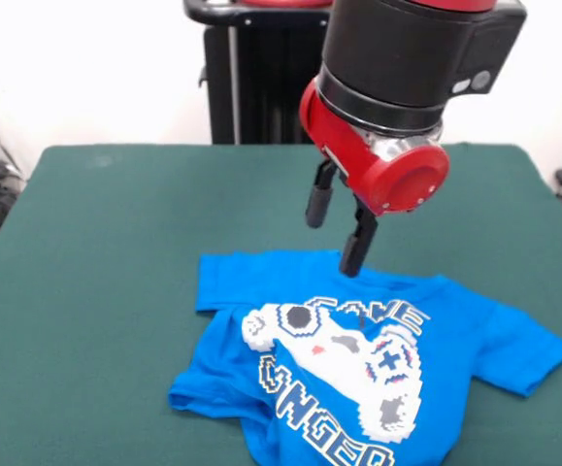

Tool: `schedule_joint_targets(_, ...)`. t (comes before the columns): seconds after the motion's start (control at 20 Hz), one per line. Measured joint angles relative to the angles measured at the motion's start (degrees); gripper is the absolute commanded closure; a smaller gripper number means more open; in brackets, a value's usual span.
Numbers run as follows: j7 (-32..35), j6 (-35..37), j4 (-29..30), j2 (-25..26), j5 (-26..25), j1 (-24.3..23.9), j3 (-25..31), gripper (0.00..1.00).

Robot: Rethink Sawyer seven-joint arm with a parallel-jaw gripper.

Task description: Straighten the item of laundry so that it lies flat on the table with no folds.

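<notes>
While the shirt still has bumps in it, we think the job is only partly done; our gripper hangs just above the top edge of the shirt, and its two black fingers stand apart with nothing between them, so we hold nothing right now.

We think this is the step where we pick a spot to grab; the next move should be to go down onto a bunched bit of cloth, pinch it softly, and pull it out toward a table edge; the folded part by the left sleeve looks like a good place, but we must not drag the whole shirt along.

Our shirt is bright blue with short sleeves; it has a white and grey game controller picture and white block letters on the front; it lies face up on the green table, close to the edge nearest the camera, a bit toward the right-hand side of the picture; its bottom end runs out of the picture, so we cannot see that part; the right sleeve lies spread out flat; the left side looks tucked and folded under, with a thick lumpy edge.
</notes>
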Motion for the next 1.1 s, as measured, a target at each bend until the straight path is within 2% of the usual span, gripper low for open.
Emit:
schedule_joint_targets(0.55,-0.02,0.00,-0.31,-0.37,-6.11,-0.04,-0.65,0.00)
schedule_joint_targets(1.1,-0.04,0.00,0.21,0.53,-4.35,-1.56,1.28,0.00)
